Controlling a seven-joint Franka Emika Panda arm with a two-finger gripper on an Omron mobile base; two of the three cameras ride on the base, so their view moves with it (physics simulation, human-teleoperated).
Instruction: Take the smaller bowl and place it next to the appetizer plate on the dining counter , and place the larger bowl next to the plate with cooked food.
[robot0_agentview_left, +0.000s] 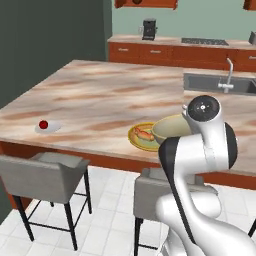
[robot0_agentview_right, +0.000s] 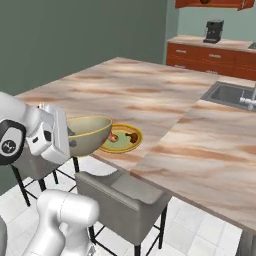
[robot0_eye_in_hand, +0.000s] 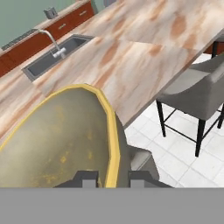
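In the left base view, the long pink-beige marble-topped desk with red-brown wood sides (robot0_agentview_left: 100, 100) runs across the scene. Near its front left edge sits the small white round plate with a single red morsel (robot0_agentview_left: 47, 126). Well apart from it, toward the right, the round yellow-rimmed plate with orange and brown food pieces (robot0_agentview_left: 142, 136) lies close to the front edge. Just right of that plate and overlapping its far side in the picture is the wide, deep cream-beige bowl with a pale olive inside (robot0_agentview_left: 171, 129), partly hidden by the white arm. A recessed grey sink with a metal tap (robot0_agentview_left: 220, 82) is set in the top at the right. Two grey stools (robot0_agentview_left: 45, 172) stand on the white tiled floor in front of the desk.

In the right base view, the cream-beige bowl (robot0_agentview_right: 90, 132) is held tilted at the desk's near edge, its rim clamped at the white hand on the left. The yellow-rimmed plate (robot0_agentview_right: 122, 138) lies just beside it. A grey stool (robot0_agentview_right: 122, 195) stands below the edge.

In the hand view, the gripper (robot0_eye_in_hand: 113, 177) is closed on the bowl's yellow-edged rim (robot0_eye_in_hand: 112, 131), one dark finger on each side of the wall. The olive inside spreads to the left; desk, sink (robot0_eye_in_hand: 52, 59) and stool (robot0_eye_in_hand: 197, 92) lie beyond.
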